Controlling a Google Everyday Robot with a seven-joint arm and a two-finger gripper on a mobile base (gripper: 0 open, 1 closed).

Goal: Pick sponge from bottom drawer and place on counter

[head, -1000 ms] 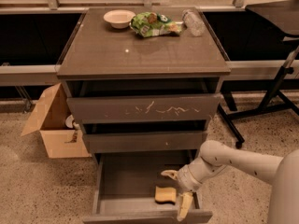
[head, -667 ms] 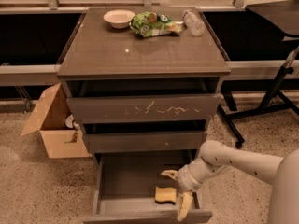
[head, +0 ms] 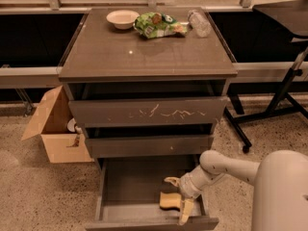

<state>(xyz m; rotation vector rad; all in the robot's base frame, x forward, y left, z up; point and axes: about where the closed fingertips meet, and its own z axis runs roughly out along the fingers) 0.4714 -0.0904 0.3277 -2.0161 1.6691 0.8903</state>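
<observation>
We have the bottom drawer [head: 139, 189] standing open, and the sponge [head: 167, 201] lies flat on its tray, toward the drawer's right front corner. Our gripper [head: 175, 200] is down inside the drawer with its fingers spread apart, one behind the sponge and one by the drawer's front, not yet closed on it. So reaching is still under way. Grasping, lifting and setting the sponge on the counter [head: 144, 52] above the drawer all remain.

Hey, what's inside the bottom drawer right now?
The bottom drawer holds the sponge near its front right, with the gripper reaching in, open fingers either side of it. The front panel hides the nearest strip of floor, and the gripper covers part of the sponge.
</observation>
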